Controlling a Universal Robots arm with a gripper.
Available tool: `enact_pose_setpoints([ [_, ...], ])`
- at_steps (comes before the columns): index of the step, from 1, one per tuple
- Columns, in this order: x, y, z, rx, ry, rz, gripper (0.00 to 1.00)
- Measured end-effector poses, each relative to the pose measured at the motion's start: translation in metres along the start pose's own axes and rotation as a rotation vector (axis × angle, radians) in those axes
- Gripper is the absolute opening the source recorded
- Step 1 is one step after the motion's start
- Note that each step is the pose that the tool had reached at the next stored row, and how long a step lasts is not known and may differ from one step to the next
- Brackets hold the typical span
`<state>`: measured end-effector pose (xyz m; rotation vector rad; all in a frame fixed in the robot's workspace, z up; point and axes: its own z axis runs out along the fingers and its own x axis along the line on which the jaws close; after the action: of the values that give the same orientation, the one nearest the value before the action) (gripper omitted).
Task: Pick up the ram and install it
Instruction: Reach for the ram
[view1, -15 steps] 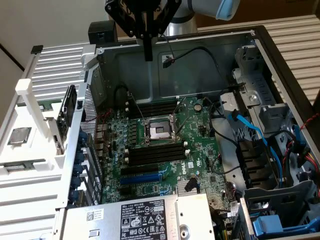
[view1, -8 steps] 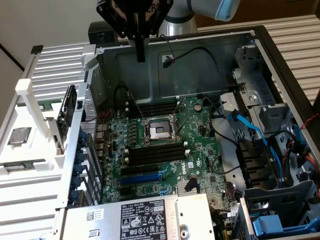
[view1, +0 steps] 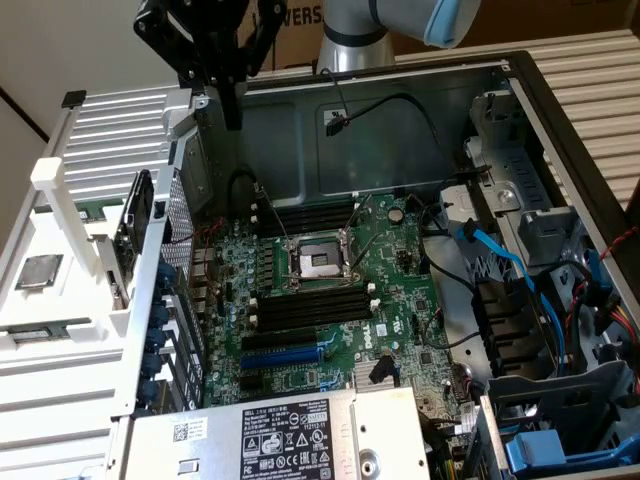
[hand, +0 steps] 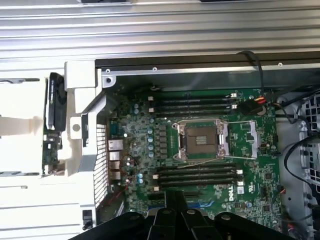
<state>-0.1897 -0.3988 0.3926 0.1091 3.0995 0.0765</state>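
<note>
The hand (view1: 233, 120) hangs at the upper left over the case (view1: 400, 110) wall, fingers closed on nothing. The ram (view1: 45, 331) lies in the white tray (view1: 60, 190), far left.

Bright even light, soft shadows

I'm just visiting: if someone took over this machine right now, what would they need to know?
Gripper: above the open computer case, looks shut, holding nothing.
Ram: seemingly the green stick lying in the white holder at the exterior view's left, outside the case.
Memory slots on the motherboard: empty.
Done: nothing yet. Left: ram neither picked up nor installed.
</note>
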Motion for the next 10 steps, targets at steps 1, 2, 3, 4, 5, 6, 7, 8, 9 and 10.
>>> enact_pose_setpoints([
  [1,0.005,-0.0003,-0.0002,-0.0001,-0.0014,0.0,0.1],
  [2,0.013,-0.0009,-0.0006,-0.0003,-0.004,0.0,0.1],
  [3,0.018,-0.0013,-0.0008,-0.0003,-0.0051,0.0,0.1],
  [4,0.027,-0.0019,-0.0011,-0.0005,-0.0068,0.0,0.1],
  [5,0.032,-0.0022,-0.0013,-0.0005,-0.0075,0.0,0.1],
  [6,0.036,-0.0025,-0.0015,-0.0006,-0.008,0.0,0.1],
  [7,0.041,-0.0029,-0.0017,-0.0006,-0.0086,0.0,0.1],
  [8,0.045,-0.0032,-0.0019,-0.0006,-0.0093,-0.001,0.1],
  [9,0.05,-0.0035,-0.0021,-0.0007,-0.01,-0.001,0.1],
  [10,0.054,-0.0038,-0.0023,-0.0007,-0.0104,0.0,0.1],
])
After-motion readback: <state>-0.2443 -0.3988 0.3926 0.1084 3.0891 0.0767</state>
